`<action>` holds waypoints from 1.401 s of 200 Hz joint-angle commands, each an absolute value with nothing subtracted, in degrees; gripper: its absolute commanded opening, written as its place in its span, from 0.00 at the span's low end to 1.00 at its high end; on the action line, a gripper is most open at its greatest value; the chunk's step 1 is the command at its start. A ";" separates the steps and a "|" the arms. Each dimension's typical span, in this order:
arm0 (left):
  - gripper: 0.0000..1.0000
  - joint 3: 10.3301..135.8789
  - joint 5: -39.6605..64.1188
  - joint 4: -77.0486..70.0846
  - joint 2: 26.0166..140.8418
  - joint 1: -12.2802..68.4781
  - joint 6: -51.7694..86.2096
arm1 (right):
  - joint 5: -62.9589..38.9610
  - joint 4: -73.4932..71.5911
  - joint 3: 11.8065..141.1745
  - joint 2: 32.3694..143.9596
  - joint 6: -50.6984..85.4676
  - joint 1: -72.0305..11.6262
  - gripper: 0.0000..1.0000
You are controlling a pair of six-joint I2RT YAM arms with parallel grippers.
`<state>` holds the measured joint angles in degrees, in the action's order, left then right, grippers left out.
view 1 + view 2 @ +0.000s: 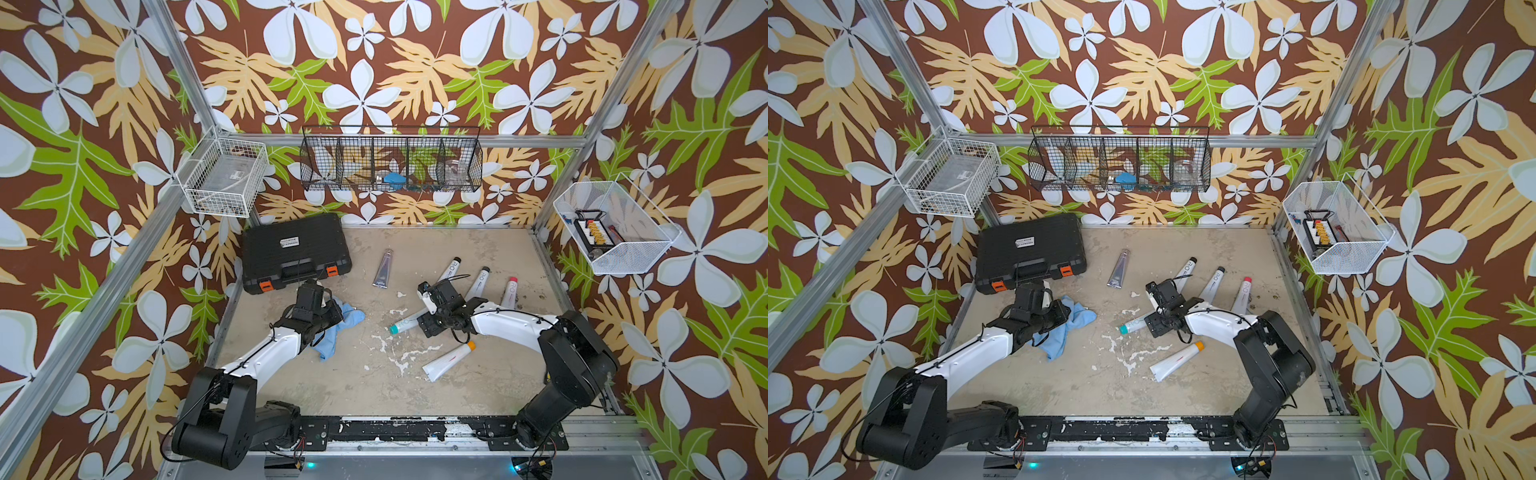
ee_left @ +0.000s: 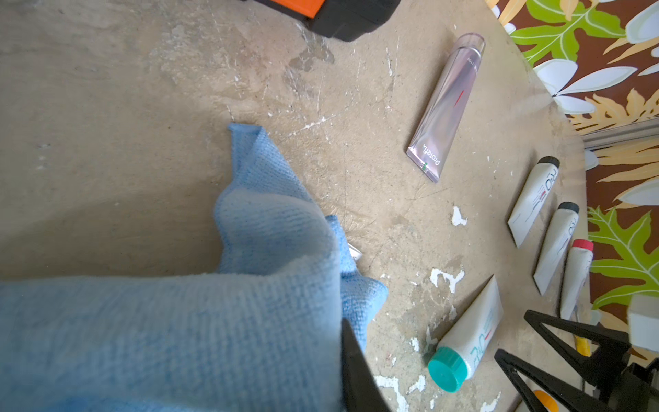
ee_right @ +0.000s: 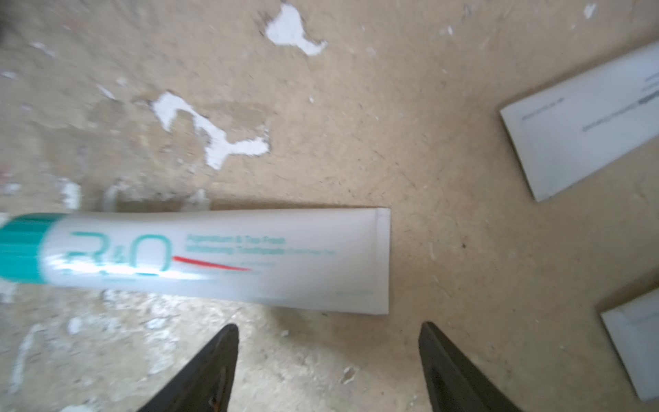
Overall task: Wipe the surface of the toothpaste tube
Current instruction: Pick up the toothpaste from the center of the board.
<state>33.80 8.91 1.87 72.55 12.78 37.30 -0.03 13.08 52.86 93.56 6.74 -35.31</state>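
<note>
A white toothpaste tube with a teal cap (image 1: 405, 326) (image 1: 1133, 326) (image 3: 221, 257) lies flat on the worn beige table, mid-right. My right gripper (image 3: 328, 326) (image 1: 428, 323) hovers just over its crimped end, open, with nothing between the fingers. A blue cloth (image 1: 347, 320) (image 1: 1077, 318) (image 2: 249, 249) is bunched on the table to the left. My left gripper (image 2: 333, 360) (image 1: 332, 311) is shut on the blue cloth; one dark finger (image 2: 353, 367) shows beside the fabric and the cloth hides the other.
A black tool case (image 1: 295, 251) sits at the back left. A silver tube (image 1: 384, 270), three white tubes (image 1: 478, 282) and an orange-capped tube (image 1: 449, 360) lie around the right arm. Wire baskets (image 1: 390, 160) hang on the walls.
</note>
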 commanded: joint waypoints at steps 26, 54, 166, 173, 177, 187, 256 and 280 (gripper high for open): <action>0.00 37.15 11.82 4.21 68.18 12.91 36.36 | -14.94 8.26 51.42 83.58 5.49 -35.33 0.77; 0.00 42.46 15.43 7.22 64.01 14.82 33.38 | -26.64 -3.13 47.60 74.87 5.80 -35.33 0.77; 0.00 63.92 46.01 11.35 68.09 27.25 25.66 | -31.90 -16.08 46.69 61.78 -1.96 -35.33 0.93; 0.00 64.47 47.29 11.28 68.73 27.91 25.31 | -31.82 -16.08 46.59 61.32 -2.25 -35.32 0.93; 0.00 64.75 48.01 11.30 69.16 28.30 24.96 | -31.69 -16.08 46.43 61.07 -2.32 -35.29 0.93; 0.00 65.48 49.17 11.26 70.07 29.20 24.61 | -31.44 -16.08 45.80 60.53 -2.85 -35.32 0.91; 0.00 69.01 53.08 10.12 72.85 32.29 24.98 | -31.38 -16.40 43.93 60.72 -4.29 -35.33 0.82; 0.00 69.08 52.22 10.66 73.32 32.60 24.97 | -32.40 -15.66 45.04 61.67 -4.26 -35.33 0.63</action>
